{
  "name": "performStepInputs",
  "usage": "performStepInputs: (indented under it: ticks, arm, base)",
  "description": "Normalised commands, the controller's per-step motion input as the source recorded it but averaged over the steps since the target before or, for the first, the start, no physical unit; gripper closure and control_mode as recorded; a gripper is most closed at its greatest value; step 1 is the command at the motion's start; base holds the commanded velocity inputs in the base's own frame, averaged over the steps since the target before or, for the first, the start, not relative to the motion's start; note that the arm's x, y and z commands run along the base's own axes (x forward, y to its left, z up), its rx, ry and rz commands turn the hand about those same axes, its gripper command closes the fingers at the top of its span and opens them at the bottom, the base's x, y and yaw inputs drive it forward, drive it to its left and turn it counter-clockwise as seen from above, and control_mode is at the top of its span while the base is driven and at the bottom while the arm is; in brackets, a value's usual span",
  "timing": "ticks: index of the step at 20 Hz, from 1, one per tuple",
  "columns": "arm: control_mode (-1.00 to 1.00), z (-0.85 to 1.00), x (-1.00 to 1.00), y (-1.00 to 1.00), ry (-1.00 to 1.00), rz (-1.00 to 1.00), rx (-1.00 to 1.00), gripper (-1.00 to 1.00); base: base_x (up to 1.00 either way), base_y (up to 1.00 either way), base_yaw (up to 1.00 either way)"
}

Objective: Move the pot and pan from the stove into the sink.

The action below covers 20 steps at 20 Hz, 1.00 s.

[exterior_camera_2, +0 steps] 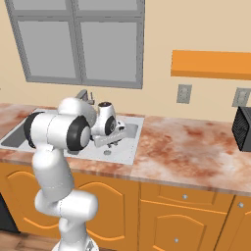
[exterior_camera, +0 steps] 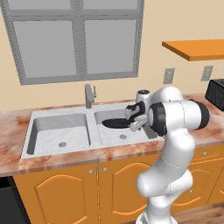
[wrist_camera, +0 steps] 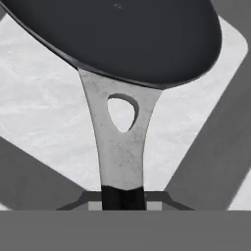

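The black pan (exterior_camera: 115, 124) hangs tilted over the right basin of the white sink (exterior_camera: 61, 114), just above its floor. My gripper (exterior_camera: 133, 122) is shut on the pan's long handle from the right side. In the hand view the pan (wrist_camera: 122, 34) spreads across the top, and its grey handle bracket (wrist_camera: 122, 147) runs down into my gripper (wrist_camera: 122, 198), with the pale basin floor (wrist_camera: 39, 112) beneath. From the right base view my gripper (exterior_camera_2: 115, 130) sits over the sink (exterior_camera_2: 133, 147). The pot and the stove are out of view.
A grey faucet (exterior_camera: 89, 95) stands behind the divider between the two basins. A black toaster oven (exterior_camera: 215, 94) sits on the marbled counter at the far right, under an orange shelf (exterior_camera: 197, 48). Orange cabinets run below the counter.
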Motion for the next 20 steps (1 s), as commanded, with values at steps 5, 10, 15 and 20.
performStepInputs:
  ticks: [5, 10, 15, 20]
  arm:
    - [-1.00, -0.45, 0.44, 0.00, 0.04, 0.00, -0.01, 1.00]
    - [-1.00, -0.35, 0.54, 0.00, 0.02, 0.00, 0.00, 1.00]
    - [-1.00, -0.42, 0.45, 0.00, 0.02, 0.00, -0.01, 1.00]
    - [-1.00, -0.02, 0.03, 0.00, 0.00, 0.00, 0.00, -1.00]
  base:
    - [0.00, 0.00, 0.00]
    - [0.00, 0.00, 0.00]
    - [0.00, 0.00, 0.00]
    - [0.00, 0.00, 0.00]
